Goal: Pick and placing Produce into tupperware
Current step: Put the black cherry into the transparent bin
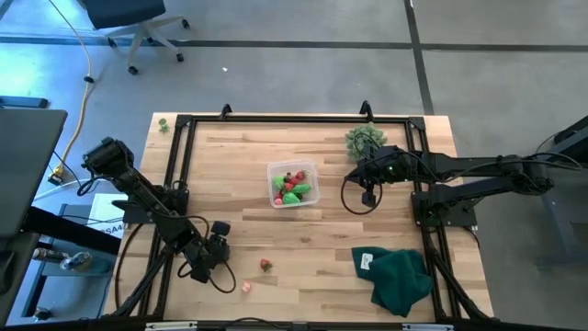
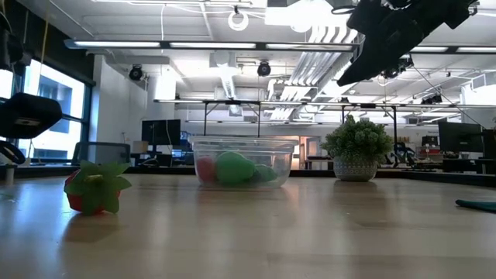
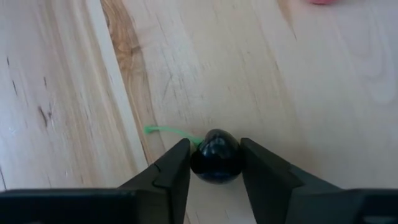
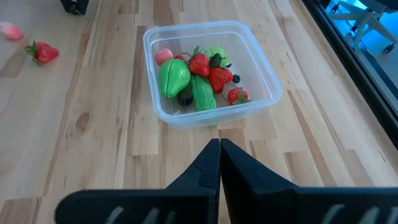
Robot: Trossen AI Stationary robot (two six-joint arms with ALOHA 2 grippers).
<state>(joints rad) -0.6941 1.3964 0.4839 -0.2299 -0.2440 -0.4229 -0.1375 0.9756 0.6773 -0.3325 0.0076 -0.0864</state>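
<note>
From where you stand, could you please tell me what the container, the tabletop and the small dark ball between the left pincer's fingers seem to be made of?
The square clear container looks like thin glossy plastic: the produce shows through its walls. The pale tabletop looks like matt wood planks, with grain and seams. The small dark round berry with a green stem looks like shiny hard plastic, judging by its highlights, though rubber is possible.

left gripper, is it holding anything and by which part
The left gripper has a dark berry between its fingers, one at each side of its round body; its green stem sticks out free.
</note>
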